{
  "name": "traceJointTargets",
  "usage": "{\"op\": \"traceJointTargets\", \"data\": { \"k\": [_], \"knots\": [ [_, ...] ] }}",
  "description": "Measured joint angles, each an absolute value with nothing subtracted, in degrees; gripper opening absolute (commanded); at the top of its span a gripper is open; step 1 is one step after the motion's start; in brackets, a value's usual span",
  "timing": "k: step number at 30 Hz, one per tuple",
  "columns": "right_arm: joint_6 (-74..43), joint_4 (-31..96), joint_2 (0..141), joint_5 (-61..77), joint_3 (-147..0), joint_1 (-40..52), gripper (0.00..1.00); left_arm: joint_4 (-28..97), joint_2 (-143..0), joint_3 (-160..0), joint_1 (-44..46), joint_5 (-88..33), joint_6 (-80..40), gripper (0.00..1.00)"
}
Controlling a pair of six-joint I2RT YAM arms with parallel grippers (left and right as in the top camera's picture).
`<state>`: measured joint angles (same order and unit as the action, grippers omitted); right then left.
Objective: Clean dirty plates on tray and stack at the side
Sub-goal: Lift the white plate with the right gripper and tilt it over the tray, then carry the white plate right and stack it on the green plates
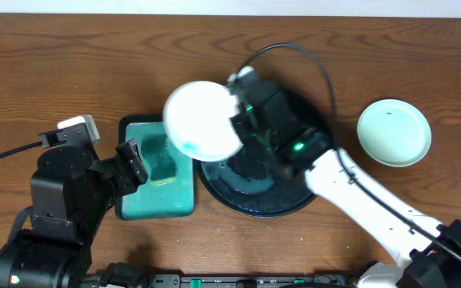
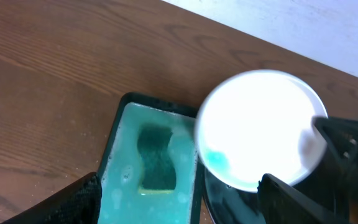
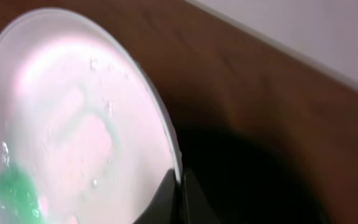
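Observation:
My right gripper is shut on the rim of a white plate and holds it tilted in the air over the left edge of the round black tray. The plate has a teal smear near its lower edge; it also shows in the left wrist view and the right wrist view, where the fingers pinch its rim. A second pale mint plate lies on the table at the right. My left gripper is open and empty above the teal tray. A third plate is not in view.
A rectangular teal tray with soapy water stands left of the black tray and holds a dark green sponge. The right arm's black cable arcs over the black tray.

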<state>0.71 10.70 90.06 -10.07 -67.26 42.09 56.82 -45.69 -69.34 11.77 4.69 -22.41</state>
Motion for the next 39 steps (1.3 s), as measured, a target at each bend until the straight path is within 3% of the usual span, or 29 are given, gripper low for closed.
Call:
{"op": "traceJointTargets", "data": {
  "k": [10,19,28,39],
  "knots": [
    [8.16,-5.91,98.56,-27.27,-66.98,51.53,0.01,56.84,-45.69,-69.34,11.77,4.69,-22.41,0.81],
    [23.11,-21.08,98.61,-41.71,-66.94,59.4,0.01,56.84,-45.69,-69.34,11.77,4.69,-22.41,0.81],
    [31.94,-25.43,98.61,-46.39,-66.94,61.32,0.01,56.82,-45.69,-69.34,11.77,4.69,-22.41,0.81],
    [34.17,-26.02,98.61,-47.7,-66.94,61.63,0.01,56.84,-45.69,-69.34,11.77,4.69,-22.41,0.81]
  ]
}}
